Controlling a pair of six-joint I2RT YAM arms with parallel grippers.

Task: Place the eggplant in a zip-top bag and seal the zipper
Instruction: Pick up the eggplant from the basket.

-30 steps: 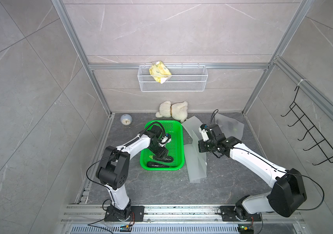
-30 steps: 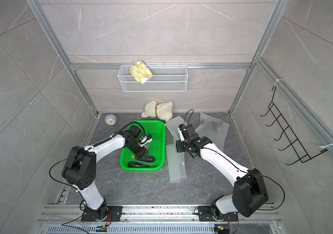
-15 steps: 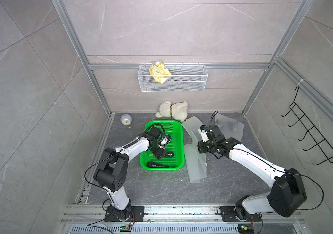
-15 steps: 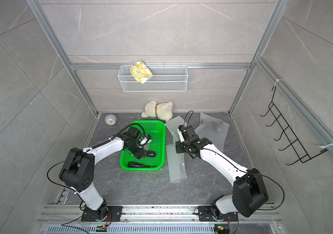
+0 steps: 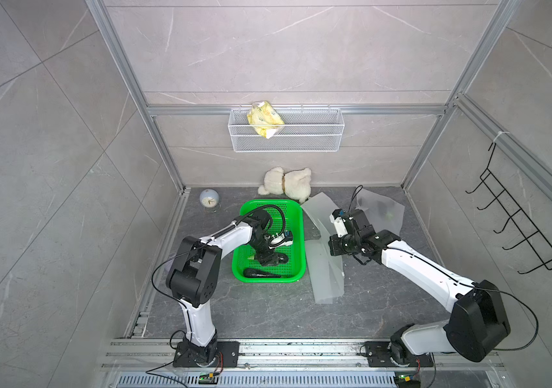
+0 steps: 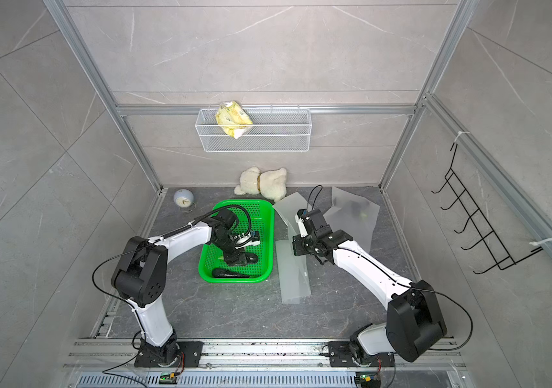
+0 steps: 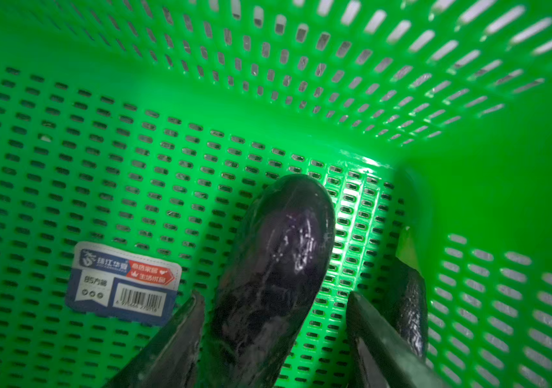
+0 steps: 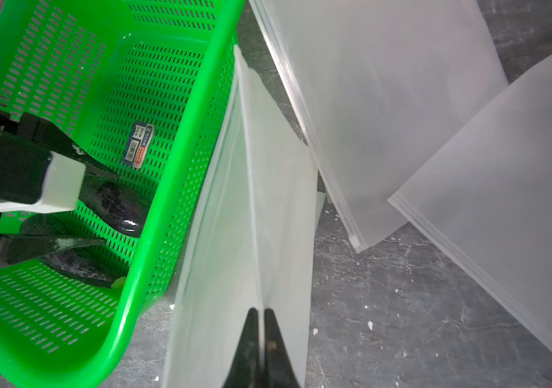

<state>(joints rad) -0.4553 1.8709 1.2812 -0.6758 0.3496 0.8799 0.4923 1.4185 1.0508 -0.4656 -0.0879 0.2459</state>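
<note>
**Left wrist view.** The eggplant (image 7: 278,262) lies on the floor of the green basket (image 7: 99,151). The left gripper (image 7: 274,297) straddles it, fingers (image 7: 180,336) apart. The skin is glossy, so it is likely firm but slippery; grasp it mid-body.

**Right wrist view.** Beside the basket, the right gripper (image 8: 261,315), fingers together, pinches the limp zip-top bag (image 8: 234,235).

**Top views.** The bag stands against the basket's side.

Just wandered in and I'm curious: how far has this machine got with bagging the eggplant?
Done: the right gripper is shut on the edge of a zip-top bag, holding it up beside the green basket. In hand: the left gripper is open astride an eggplant in the basket, not yet gripping. Left: grip, lift, put it in the bag, seal the zipper.
</note>
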